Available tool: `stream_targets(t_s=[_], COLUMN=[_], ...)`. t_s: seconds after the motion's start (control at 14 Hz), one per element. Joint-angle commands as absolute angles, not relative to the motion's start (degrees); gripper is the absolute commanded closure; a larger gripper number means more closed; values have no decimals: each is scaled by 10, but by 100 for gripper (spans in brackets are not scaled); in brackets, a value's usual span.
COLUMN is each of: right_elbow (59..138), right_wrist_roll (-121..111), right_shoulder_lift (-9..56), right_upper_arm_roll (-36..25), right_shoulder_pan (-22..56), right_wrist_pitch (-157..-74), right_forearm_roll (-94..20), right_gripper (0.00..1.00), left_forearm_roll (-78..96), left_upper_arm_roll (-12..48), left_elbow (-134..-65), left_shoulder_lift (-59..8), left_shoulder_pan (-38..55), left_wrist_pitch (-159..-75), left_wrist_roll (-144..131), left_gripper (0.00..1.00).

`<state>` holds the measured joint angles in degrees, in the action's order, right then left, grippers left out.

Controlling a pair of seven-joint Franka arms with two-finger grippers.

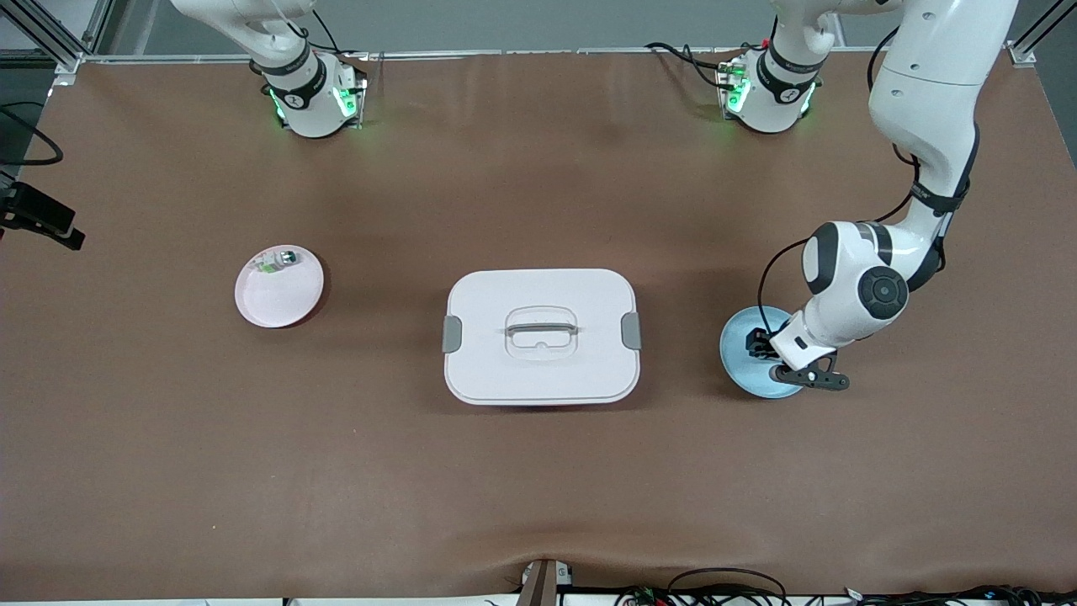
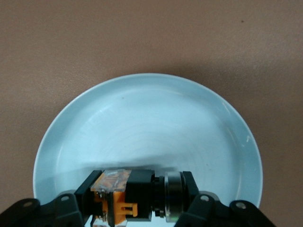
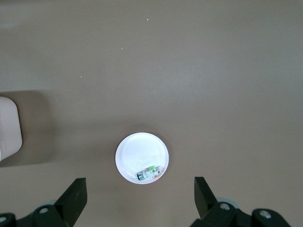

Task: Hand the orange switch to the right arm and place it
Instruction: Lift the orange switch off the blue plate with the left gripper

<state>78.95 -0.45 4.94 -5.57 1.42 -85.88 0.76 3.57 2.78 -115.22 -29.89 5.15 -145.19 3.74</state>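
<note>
The orange switch (image 2: 128,198) sits directly between the fingers of the left end effector (image 2: 137,201), lying on its side in the blue plate (image 2: 142,123) with its long axis running from one finger across to the other. The left end effector is down in the plate and clenched on the switch, one finger at the orange end and one at the metal-ringed end.

The right end effector (image 3: 139,196) hangs high over the surface with its fingers spread wide and nothing in them, looking down on the pink plate (image 3: 137,151) that carries the silver-and-green switch (image 3: 147,173). The white lidded box (image 1: 541,335) lies between the two plates. The handover turns on that gap: the left arm has the switch, the right waits well apart.
</note>
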Motion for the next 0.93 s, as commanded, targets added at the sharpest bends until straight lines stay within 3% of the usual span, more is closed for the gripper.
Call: stream_targets(t_s=[0.0,0.5,0.86], right_elbow=[787,787,787], right_wrist_roll=[-4,-5,-5], right_shoulder_lift=[46,46,46], right_upper_arm_roll=[-57,-57,-57], right_shoulder_pan=[15,15,16], right_wrist_pitch=[-858,-858,-858], right_forearm_roll=[0,-1,-1], right_gripper=[0,0,0], left_forearm_roll=[65,163,272], left_upper_arm_roll=[39,51,54], left_elbow=[-1155,-1062,-986], left_shoulder_lift=[-246,-135,-110], left_shoulder_pan=[46,50,53], left_wrist_pitch=[-1386,-1103,-1032], left_wrist_roll=[-6,-175,-421], left_gripper=[72,72,72])
